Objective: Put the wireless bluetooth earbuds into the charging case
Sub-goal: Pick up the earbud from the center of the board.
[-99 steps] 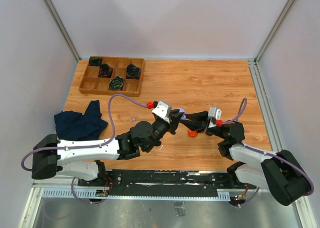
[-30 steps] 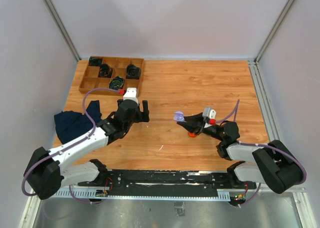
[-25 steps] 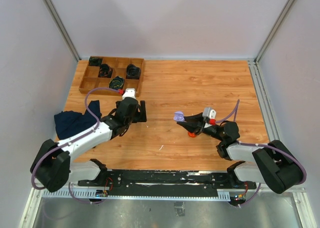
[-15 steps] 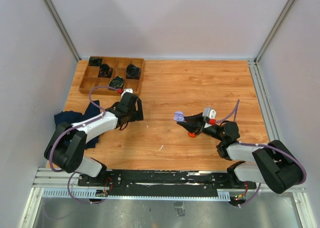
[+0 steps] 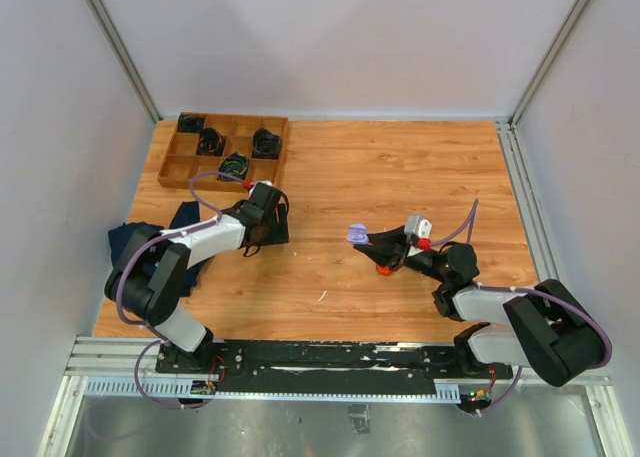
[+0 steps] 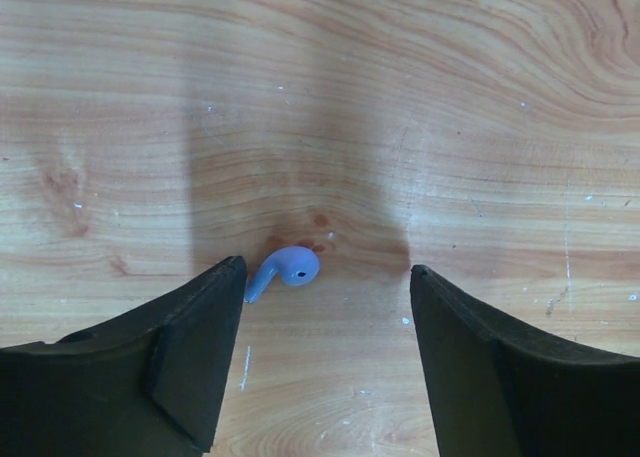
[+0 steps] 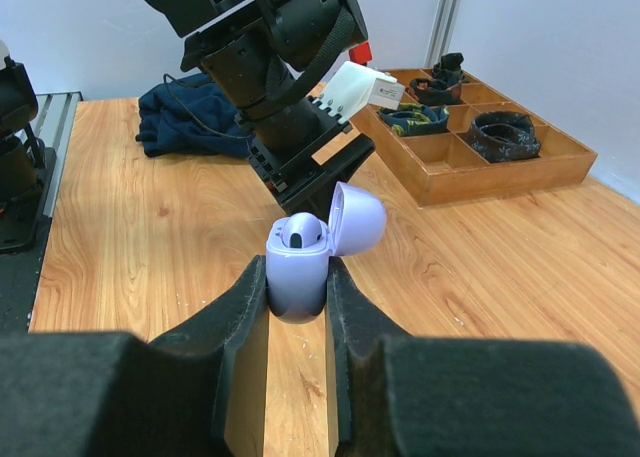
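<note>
Plainly tiny, curved, lavender earbud (image 6: 285,270)

Tray (image 5: 225,152) stands at the table's (image 5: 400,167) far left corner. Cloth (image 5: 150,247) lies nearer, at the left edge. Earbud (image 6: 285,270) lies on the table between the left gripper's (image 6: 326,273) fingers. Case (image 7: 318,249) sits between the right gripper's (image 7: 297,289) fingers, right of centre.

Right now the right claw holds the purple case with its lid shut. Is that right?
Not quite: the right wrist view shows the lid open. The right gripper does hold the purple case.
</note>
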Controlling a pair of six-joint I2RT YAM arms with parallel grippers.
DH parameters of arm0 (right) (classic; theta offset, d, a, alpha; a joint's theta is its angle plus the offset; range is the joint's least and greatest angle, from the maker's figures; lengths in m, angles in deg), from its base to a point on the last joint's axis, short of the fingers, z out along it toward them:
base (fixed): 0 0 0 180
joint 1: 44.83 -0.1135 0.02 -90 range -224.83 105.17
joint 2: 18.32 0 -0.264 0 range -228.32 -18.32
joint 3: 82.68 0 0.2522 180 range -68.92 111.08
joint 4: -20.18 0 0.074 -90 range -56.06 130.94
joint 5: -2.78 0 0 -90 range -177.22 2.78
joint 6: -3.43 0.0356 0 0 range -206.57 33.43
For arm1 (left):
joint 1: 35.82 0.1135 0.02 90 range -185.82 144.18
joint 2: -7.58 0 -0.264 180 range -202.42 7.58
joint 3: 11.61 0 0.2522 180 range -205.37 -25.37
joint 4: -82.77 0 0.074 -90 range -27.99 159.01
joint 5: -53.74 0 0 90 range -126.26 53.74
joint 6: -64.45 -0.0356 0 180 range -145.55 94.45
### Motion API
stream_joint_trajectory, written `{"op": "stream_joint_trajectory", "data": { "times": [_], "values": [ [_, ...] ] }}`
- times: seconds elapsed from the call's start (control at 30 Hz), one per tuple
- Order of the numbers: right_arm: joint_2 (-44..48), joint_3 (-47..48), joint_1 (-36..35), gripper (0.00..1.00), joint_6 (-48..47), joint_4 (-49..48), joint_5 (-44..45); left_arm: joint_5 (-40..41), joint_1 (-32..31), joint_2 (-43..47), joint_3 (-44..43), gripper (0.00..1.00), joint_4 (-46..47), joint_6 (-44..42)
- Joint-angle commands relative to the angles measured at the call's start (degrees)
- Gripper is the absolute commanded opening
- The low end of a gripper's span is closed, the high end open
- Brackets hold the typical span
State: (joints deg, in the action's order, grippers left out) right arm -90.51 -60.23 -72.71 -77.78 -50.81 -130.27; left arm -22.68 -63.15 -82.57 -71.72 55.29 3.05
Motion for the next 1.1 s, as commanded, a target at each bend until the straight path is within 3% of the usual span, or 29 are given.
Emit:
{"op": "stream_joint_trajectory", "data": {
  "times": [0.0,0.27,0.63,1.07],
  "values": [
    [-0.2,0.3,-0.9,0.01,-0.2,-3.6,-0.3,-4.5,0.4,-1.5,-1.3,0.7,-2.9,1.0],
    [-0.6,0.4,-0.9,0.01,-0.1,-3.6,-0.5,-7.0,-1.2,-0.7,-3.4,0.62,-7.2,1.5],
    [-0.9,0.6,-0.9,0.01,0.0,-3.5,-0.5,6.9,-1.3,-2.9,-8.5,0.57,-13.5,5.7],
    [-0.8,0.5,-0.9,0.01,-0.3,-3.6,-0.5,5.1,-1.1,-9.7,-11.6,0.46,-12.5,6.6]
  ]
}}
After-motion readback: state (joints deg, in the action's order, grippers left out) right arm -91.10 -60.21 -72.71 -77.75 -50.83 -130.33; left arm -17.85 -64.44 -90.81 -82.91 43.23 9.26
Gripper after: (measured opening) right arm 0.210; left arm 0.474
